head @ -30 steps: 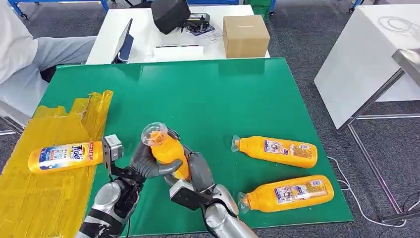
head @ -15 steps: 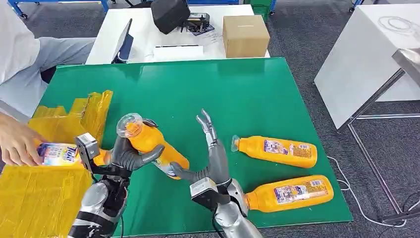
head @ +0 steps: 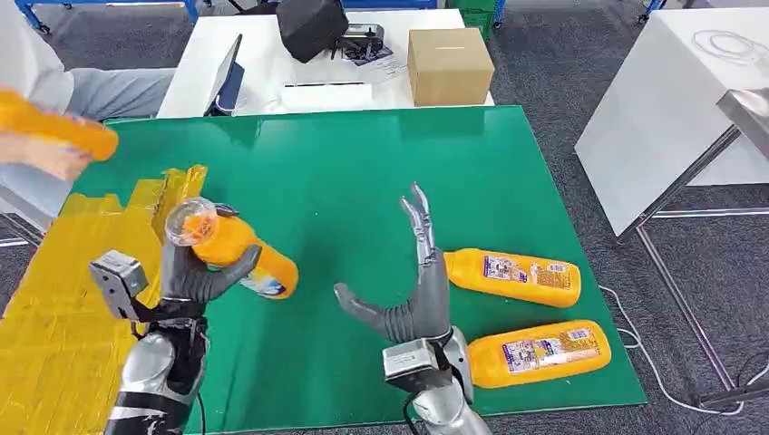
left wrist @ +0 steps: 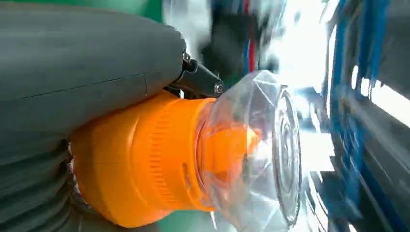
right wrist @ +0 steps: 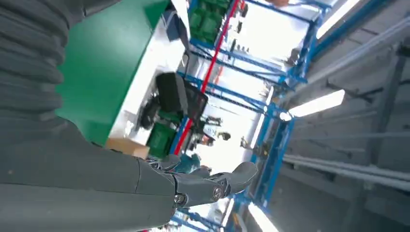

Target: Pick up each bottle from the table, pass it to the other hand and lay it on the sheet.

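Now the left hand (head: 195,272) grips an orange bottle (head: 238,254) near the table's left edge, over the margin where the yellow sheet (head: 54,335) meets the green table (head: 363,181). The bottle's long axis runs diagonally, with the clear cap (left wrist: 256,150) toward the far-left corner and the base toward the near-right one. The right hand (head: 413,290) is released, with its fingers spread and upright, near the front edge. Bare green surface lies between the two hands. Just beside the right hand, two more bottles (head: 512,276) (head: 540,352) lie flat by the near-right corner, their long axes roughly along the front edge. A person's hand (head: 45,154) holds another bottle (head: 54,131) above the far-left corner.
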Available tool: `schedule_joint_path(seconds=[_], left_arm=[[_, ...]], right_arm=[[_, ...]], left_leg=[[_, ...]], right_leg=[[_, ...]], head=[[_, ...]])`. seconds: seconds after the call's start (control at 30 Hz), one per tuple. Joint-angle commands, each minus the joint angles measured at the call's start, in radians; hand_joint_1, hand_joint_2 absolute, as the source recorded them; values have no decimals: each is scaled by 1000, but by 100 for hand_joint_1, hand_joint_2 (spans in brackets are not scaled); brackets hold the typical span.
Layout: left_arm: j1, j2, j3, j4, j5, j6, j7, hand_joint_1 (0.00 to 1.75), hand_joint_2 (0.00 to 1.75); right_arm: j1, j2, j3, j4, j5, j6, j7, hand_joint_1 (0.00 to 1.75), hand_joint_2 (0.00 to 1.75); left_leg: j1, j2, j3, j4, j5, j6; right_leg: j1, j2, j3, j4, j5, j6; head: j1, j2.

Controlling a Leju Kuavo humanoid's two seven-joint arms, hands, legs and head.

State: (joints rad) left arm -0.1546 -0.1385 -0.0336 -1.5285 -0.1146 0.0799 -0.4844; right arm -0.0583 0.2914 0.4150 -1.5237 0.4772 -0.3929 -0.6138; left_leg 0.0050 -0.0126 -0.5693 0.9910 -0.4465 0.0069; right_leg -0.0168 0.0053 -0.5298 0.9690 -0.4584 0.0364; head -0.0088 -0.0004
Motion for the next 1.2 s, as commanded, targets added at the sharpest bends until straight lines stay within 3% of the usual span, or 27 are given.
schedule_joint_path(seconds=[0.03,0.13,0.17,0.23,0.37,0.57,0.63,0.73,1.2], left_arm=[[-48,30,55,-1,-644,438,2,175,175],[-67,67,6,141,-1046,584,125,175,175],[-72,70,-3,172,-1045,610,128,175,175],[-72,70,-3,172,-1045,610,128,175,175],[-81,111,-15,282,-1440,618,316,175,175],[-85,139,-39,326,-1456,618,343,175,175],[-90,230,-139,399,-1456,618,410,175,175],[-95,298,-225,513,-1456,618,468,175,175],[-115,312,-190,647,-1456,611,441,175,175]], right_arm=[[-8,-51,-9,-127,34,-65,9,0,175],[-11,-76,-3,-167,36,-110,22,0,175],[-10,-79,-4,-171,34,-115,26,0,175],[-10,-79,-4,-171,34,-115,26,0,175],[-11,-94,-10,-179,19,-151,27,0,175],[-10,-99,-15,-183,9,-153,28,0,175],[-10,-105,-20,-175,-1,-153,26,0,175],[-17,-110,-25,-146,-10,-152,20,0,175],[-23,-112,-42,-124,-29,-143,6,0,175]], left_leg=[[1,0,0,0,0,0],[1,-1,2,0,0,0],[0,-2,3,-1,0,0],[1,-1,4,-2,0,0],[1,0,3,-1,0,0],[1,1,3,-1,0,-1],[1,1,3,-1,0,-1],[1,2,6,-3,0,-1],[1,2,2,-1,0,0]], right_leg=[[1,-1,0,0,0,-1],[2,-2,4,-1,-1,-1],[1,-3,4,-2,0,-1],[1,-3,6,-3,0,-1],[1,-2,4,-2,0,-1],[1,-1,3,-2,0,-2],[2,-1,4,-2,-1,-2],[2,-1,6,-3,0,-2],[1,1,2,-1,0,-1]], head=[[0,0],[0,0],[0,0],[0,0],[0,0],[0,0],[0,0],[0,0],[0,0]])
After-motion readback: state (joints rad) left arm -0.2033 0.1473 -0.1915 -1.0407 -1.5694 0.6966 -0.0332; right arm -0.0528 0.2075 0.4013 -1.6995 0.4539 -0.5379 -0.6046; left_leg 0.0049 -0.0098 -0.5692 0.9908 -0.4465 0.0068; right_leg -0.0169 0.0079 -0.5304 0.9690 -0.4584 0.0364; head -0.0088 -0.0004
